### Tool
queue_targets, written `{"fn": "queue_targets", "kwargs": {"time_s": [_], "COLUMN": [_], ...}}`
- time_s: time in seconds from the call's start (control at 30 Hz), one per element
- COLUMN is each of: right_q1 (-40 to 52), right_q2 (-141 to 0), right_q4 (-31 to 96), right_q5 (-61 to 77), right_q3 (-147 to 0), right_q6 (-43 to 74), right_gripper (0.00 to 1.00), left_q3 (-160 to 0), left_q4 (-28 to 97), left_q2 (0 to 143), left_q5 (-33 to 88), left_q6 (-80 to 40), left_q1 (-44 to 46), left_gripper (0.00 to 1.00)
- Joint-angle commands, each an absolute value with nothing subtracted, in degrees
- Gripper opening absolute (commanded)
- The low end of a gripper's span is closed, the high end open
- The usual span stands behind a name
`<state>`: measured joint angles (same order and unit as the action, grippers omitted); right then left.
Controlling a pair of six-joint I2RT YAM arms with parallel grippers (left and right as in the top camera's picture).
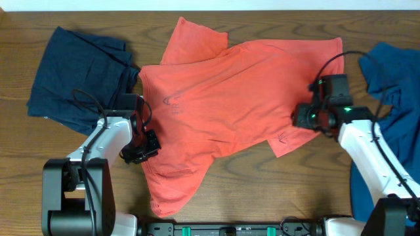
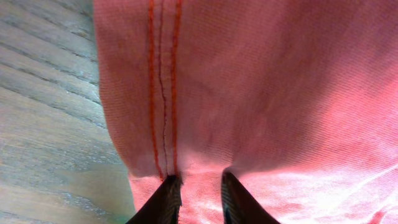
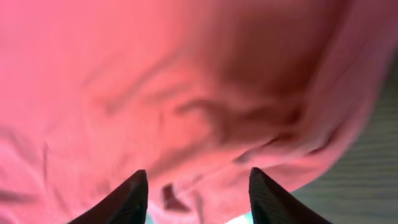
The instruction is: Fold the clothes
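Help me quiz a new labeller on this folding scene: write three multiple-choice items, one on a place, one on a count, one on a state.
1. Where does the dark navy garment lie?
A. Left of the coral-red T-shirt
B. Spread on top of it
C. Right of it

2. How many garments are on the table?
A. Two
B. Three
C. Five

3. How do the jaws of the right gripper stand?
A. Pressed shut
B. Apart, at the coral fabric
C. Closed on a navy sleeve

Answers:
1 A: the overhead view shows it at the table's left end.
2 B: navy, coral-red and a brighter blue garment at the right.
3 B: the right wrist view shows them wide apart.
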<state>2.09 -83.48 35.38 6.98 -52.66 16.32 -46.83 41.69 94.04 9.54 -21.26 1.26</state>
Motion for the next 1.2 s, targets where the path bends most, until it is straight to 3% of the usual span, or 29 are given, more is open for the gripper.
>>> {"fn": "queue_targets", "kwargs": {"time_s": [0.0, 0.23, 0.43, 0.8, 1.0, 1.07, 1.17], "right_q1": [-2.26, -4.36, -0.67, 12.47, 14.63, 15.4, 15.27], "right_q2": [-83.29, -84.86, -86.19, -89.69, -93.03, -93.27, -92.71], "right_q4": [34.89, 40.91, 43.33, 30.22, 27.38, 27.38, 28.32], "right_q5": [6.04, 6.79, 25.17, 5.04, 7.11, 6.96, 5.04], "right_q3": [-53.23, -53.06, -50.72, -43.09, -42.61, -42.63, -43.51], "right_q6": [21.15, 20.91, 7.07, 10.48, 10.13, 9.32, 9.13], "right_gripper": [0.52, 0.55, 0.58, 0.58, 0.45, 0.21, 0.02], "left_q3": [-44.8, -44.8, -44.8, -44.8, -44.8, -44.8, -44.8], "left_q4": [38.06, 38.06, 38.06, 37.95, 36.8, 36.69, 36.75], "left_q2": [96.97, 96.97, 96.97, 96.97, 96.97, 96.97, 96.97], "left_q5": [7.92, 7.92, 7.92, 7.9, 7.92, 7.92, 7.92], "left_q6": [-21.1, -21.1, -21.1, -21.1, -21.08, -21.08, -21.08], "left_q1": [1.21, 1.21, 1.21, 1.21, 1.21, 1.21, 1.21], "left_gripper": [0.29, 0.3, 0.31, 0.32, 0.33, 0.33, 0.33]}}
